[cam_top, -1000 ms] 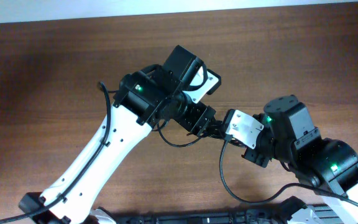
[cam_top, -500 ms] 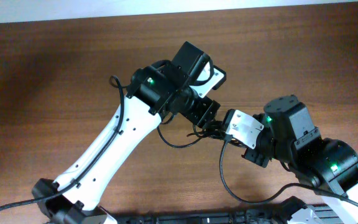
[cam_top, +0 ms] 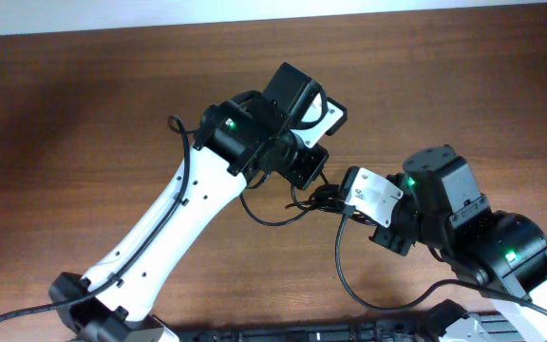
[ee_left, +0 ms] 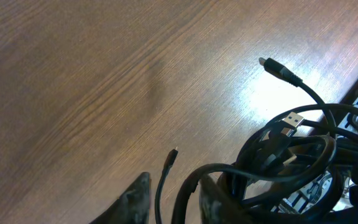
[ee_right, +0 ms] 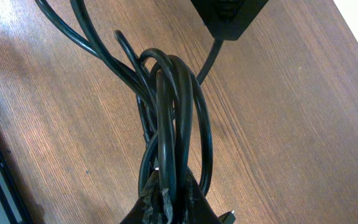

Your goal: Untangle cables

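Mid pull-apart: the cables (ee_right: 166,106) sit bunched over the table (cam_top: 84,114). The right gripper (ee_right: 168,190) clamps the looped bundle; whether the left gripper (ee_left: 174,186) pinches the strands running through it I cannot tell. The next move likely needs one plug end (ee_left: 278,68) drawn clear of the loops

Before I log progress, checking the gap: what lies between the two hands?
The tangled cables, bunched between left hand and right hand; the overhead view shows it.
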Motion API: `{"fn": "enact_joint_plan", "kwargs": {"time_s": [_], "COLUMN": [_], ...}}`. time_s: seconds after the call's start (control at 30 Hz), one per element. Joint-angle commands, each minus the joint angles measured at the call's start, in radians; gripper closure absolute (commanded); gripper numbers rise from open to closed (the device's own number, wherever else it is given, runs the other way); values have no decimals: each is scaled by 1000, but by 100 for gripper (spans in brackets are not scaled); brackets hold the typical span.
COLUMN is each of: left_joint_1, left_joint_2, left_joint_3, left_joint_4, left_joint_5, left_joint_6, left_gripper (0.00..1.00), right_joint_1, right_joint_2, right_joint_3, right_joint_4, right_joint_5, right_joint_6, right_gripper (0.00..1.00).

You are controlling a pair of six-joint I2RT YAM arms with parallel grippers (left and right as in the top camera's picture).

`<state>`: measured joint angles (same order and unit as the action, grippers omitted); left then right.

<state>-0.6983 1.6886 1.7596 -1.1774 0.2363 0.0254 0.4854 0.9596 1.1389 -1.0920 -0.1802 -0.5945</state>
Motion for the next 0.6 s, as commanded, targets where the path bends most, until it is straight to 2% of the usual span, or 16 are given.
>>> {"fn": "enact_joint_plan", "kwargs": {"time_s": [0.0,0.17,0.37,0.47,0.57], "left_joint_1": [0,0,1,1,1], "left_joint_2": [2,2,2,2,2], "left_joint_3": [13,13,13,18,45], "left_joint_4": [-3,-7,-13,-13,-13], "left_joint_5": [11,11,-24,-43,-128], "left_joint_6": [2,2,2,0,-44], "left_gripper": [81,92,100,100,100], "right_joint_1": [8,8,8,8,8], "right_joint_2": [-5,-5,-5,-5,-5], "right_joint_3": [19,19,19,19,19], "right_joint_4": [10,10,10,10,10], "right_joint_5": [1,1,1,2,2], "right_joint_6": [8,8,8,8,8], "right_gripper": [96,96,96,96,96]}}
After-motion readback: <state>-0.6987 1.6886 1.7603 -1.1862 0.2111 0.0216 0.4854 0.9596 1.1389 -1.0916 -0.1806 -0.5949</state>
